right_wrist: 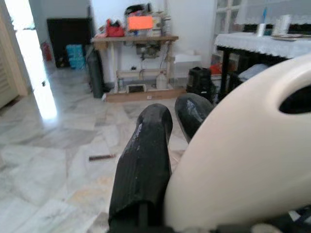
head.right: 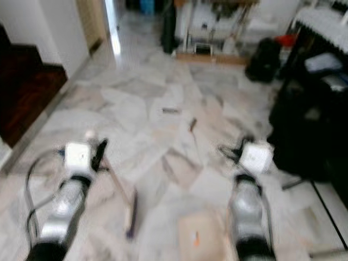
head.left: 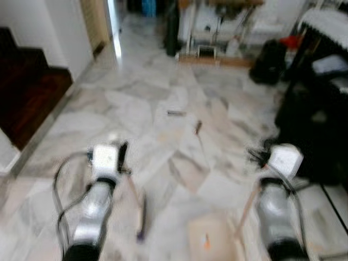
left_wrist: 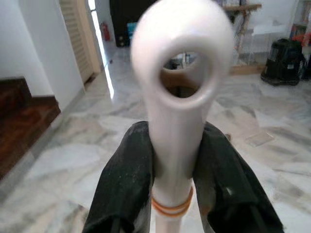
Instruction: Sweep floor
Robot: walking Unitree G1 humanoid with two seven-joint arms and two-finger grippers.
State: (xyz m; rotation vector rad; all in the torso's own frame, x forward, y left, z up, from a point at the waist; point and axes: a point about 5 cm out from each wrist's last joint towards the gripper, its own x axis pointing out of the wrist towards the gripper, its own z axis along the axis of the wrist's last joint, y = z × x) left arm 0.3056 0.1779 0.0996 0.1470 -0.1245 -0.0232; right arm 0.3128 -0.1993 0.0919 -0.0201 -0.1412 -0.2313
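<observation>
Head views are blurred. Your left gripper (left_wrist: 177, 179) is clamped on the broom handle (left_wrist: 177, 97): both black fingers (left_wrist: 126, 184) press its white shaft just below the ringed end and above an orange band (left_wrist: 170, 206). The broom head (head.left: 141, 220) sits low on the marble floor (head.left: 136, 109), just right of the left arm. Your right gripper (right_wrist: 170, 141) grips the cream dustpan handle (right_wrist: 243, 145), fingers closed against it; the dustpan (head.left: 209, 236) rests on the floor between the arms. Two bits of debris (head.left: 175, 113) lie ahead on the tiles, well apart from the broom. Dark stairs (head.left: 27, 92) on the left.
</observation>
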